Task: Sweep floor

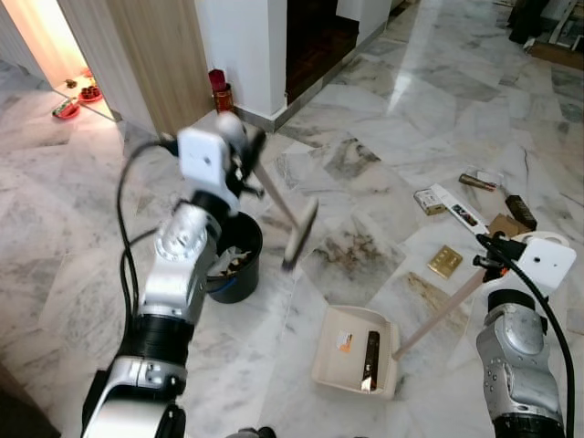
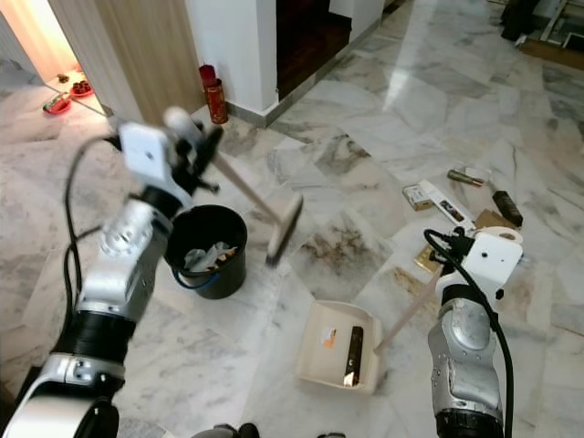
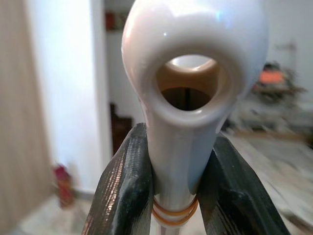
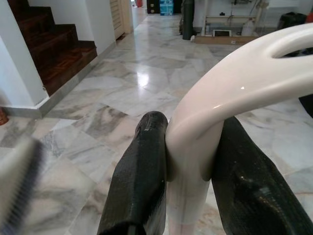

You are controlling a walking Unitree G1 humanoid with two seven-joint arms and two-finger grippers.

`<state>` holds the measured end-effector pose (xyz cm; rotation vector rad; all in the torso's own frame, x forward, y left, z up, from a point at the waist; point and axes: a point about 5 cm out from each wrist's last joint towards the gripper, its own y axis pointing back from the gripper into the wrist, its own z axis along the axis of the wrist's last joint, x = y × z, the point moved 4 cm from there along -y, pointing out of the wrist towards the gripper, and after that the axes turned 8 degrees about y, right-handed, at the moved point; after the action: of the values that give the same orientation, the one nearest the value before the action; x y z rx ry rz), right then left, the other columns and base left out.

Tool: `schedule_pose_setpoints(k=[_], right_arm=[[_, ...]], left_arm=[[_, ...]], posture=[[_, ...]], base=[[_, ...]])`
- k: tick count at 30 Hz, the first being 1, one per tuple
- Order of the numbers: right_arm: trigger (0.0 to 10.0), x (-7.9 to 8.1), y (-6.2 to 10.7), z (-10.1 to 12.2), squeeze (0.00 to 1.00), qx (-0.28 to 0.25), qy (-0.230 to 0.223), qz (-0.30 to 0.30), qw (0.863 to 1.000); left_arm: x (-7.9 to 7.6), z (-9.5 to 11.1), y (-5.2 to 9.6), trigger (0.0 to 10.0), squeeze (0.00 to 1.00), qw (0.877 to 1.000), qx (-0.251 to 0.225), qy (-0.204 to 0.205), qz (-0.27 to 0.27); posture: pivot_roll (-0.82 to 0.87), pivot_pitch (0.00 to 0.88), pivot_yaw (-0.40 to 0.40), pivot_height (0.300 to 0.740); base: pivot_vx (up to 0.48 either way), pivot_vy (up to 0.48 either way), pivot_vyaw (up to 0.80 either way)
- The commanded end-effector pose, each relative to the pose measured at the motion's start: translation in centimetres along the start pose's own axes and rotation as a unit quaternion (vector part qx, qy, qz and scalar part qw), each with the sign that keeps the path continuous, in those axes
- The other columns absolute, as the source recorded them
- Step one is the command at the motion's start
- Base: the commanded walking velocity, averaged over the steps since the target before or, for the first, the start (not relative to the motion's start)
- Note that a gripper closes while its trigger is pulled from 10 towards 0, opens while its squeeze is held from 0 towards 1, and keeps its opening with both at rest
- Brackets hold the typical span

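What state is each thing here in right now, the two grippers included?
Left gripper: shut on the brush handle.
Plastic-handled brush: lifted off the floor.
Right gripper: shut on the dustpan handle.
Cream dustpan: on the floor, holding litter.
Black bucket: upright, holding rubbish.

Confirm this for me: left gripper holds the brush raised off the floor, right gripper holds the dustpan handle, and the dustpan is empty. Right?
Not quite. The dustpan is not empty: the right eye view shows a dark bar-shaped item and a small orange scrap lying in it. The rest stands: the left gripper clamps the brush, raised off the floor, and the right gripper holds the dustpan handle.
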<state>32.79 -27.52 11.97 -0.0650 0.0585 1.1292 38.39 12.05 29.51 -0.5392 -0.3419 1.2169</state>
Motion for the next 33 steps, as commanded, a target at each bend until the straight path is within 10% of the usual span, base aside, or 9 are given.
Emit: schedule_pose_setpoints(k=[1,8,19,33], right_arm=[[10.0,-0.4,-0.2,0.7,0.0,-0.018,-0.009,-0.008,1.0],[10.0,-0.2,-0.3,0.7,0.0,-0.019,-0.011,-0.006,1.0],[10.0,-0.2,-0.3,0.7,0.0,-0.021,-0.011,-0.006,1.0],[10.0,-0.2,-0.4,1.1,0.0,-0.027,-0.011,0.0,1.0]], left_arm=[[1.3,4.6,-0.7,10.0,0.0,0.995,-0.087,-0.049,0.027],[3.4,7.3,-1.1,10.0,0.0,0.968,-0.111,-0.221,0.05],[11.5,3.1,1.9,10.0,0.0,0.892,0.04,-0.413,0.18],[12.5,-5.7,6.9,10.0,0.0,0.927,0.191,-0.262,0.19]], posture=[[0.11,0.141,-0.005,0.74],[0.12,0.136,-0.005,0.74],[0.11,0.135,-0.007,0.74],[0.1,0.126,-0.009,0.74]], base=[[0.0,0.0,0.0],[0.0,0.0,0.0],[0.0,0.0,0.0],[0.0,0.0,0.0]])
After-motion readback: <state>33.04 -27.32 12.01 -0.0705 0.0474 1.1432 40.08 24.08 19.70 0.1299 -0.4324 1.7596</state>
